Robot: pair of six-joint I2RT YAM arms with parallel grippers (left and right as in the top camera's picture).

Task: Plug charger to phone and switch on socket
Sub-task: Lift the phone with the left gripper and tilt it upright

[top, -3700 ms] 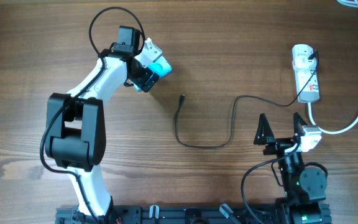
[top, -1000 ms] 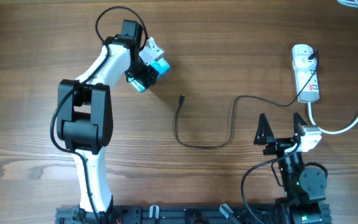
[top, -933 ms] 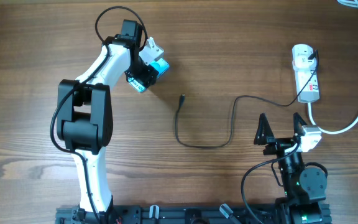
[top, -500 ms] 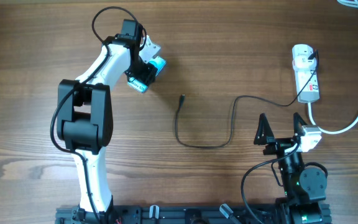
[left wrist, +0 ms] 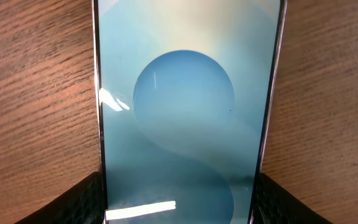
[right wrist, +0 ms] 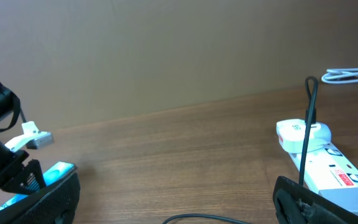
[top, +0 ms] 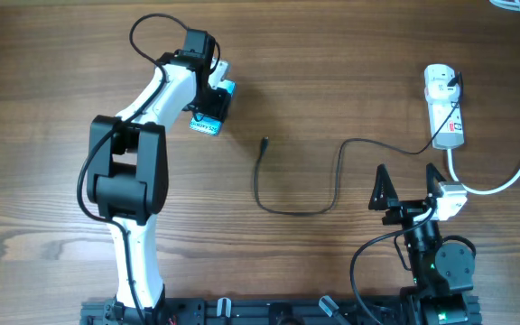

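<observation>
My left gripper [top: 213,106] is shut on the phone [top: 205,125] at the back left of the table. The turquoise screen [left wrist: 185,106] fills the left wrist view, and a black finger [left wrist: 82,200] presses each long edge. The charger [top: 283,208], a thin black cable, lies in a loop at mid-table with its plug tip [top: 264,143] free, well right of the phone. Its other end runs to the white socket [top: 444,108] at the far right. My right gripper [top: 409,185] stands open and empty near the front, just below the socket [right wrist: 328,168].
A thick white cable [top: 513,171] curves from the socket's near end up to the table's back right corner. Bare wood lies between the phone and the plug tip. The right wrist view also shows the phone [right wrist: 55,169] far left.
The left gripper has turned with the phone, so the phone now points more straight toward the front. The right arm, charger and socket have not moved.
</observation>
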